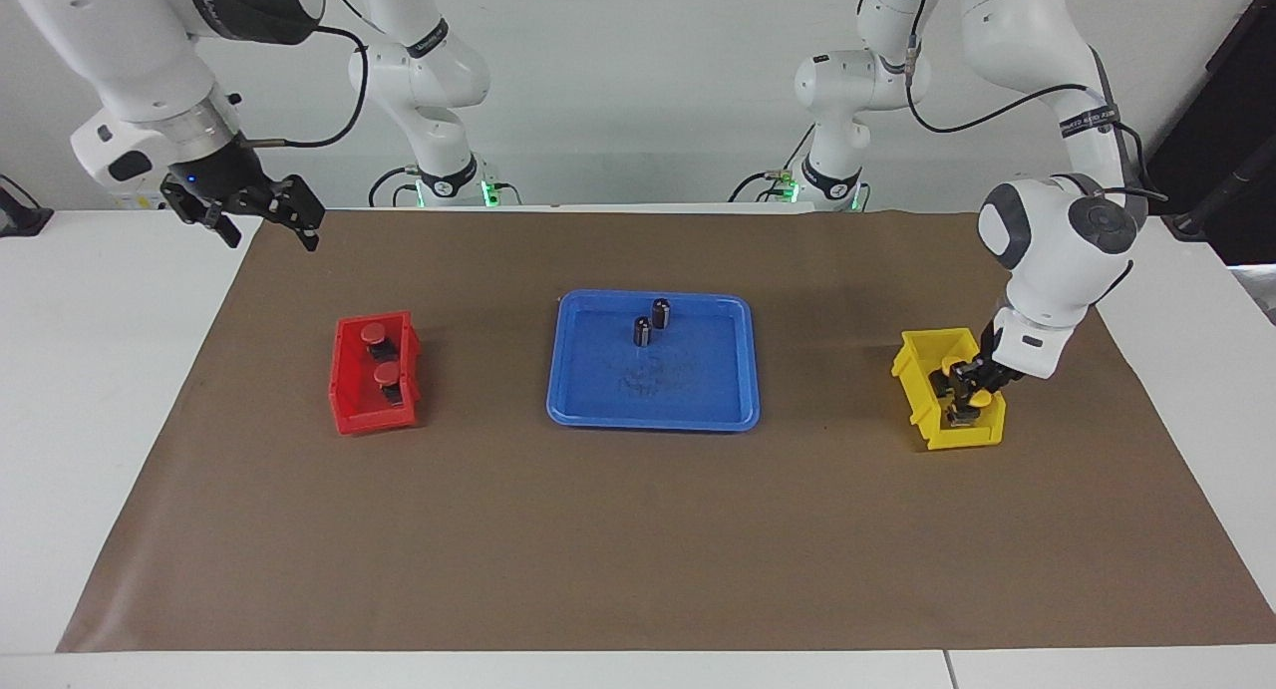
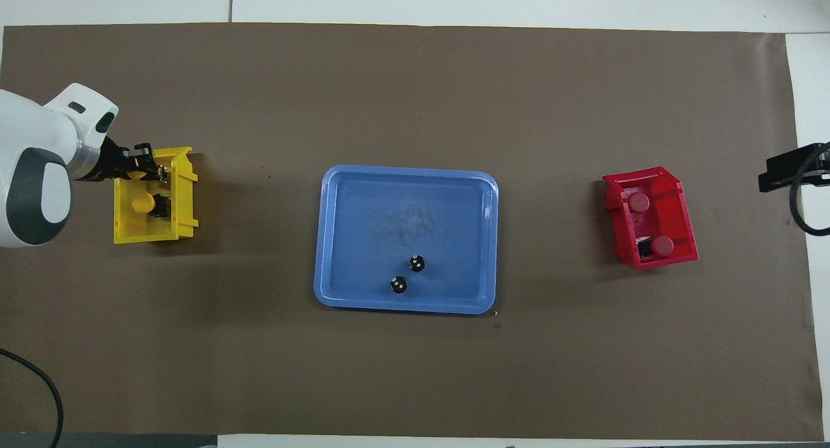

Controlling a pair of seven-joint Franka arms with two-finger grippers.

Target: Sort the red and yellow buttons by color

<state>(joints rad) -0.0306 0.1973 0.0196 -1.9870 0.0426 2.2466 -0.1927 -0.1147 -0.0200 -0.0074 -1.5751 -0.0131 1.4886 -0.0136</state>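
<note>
Left gripper (image 1: 965, 388): in the yellow bin (image 1: 922, 410), pinched tight on a yellow button (image 1: 981, 398).
Right gripper (image 1: 267, 215): raised, spread wide, empty.
Red buttons (image 1: 372, 332): both in the red bin (image 1: 349, 410), nine o'clock of the blue tray (image 1: 653, 415).

one high camera faces the robots; another looks steeply down; both share the blue tray (image 1: 653, 410).

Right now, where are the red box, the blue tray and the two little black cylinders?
red box (image 2: 682, 220): overhead view, on its bare floor beside the buttons.
blue tray (image 2: 363, 227): overhead view, on a bare patch of its floor.
black cylinders (image 1: 643, 331): facing view, on the side of one cylinder standing in the tray.
</note>
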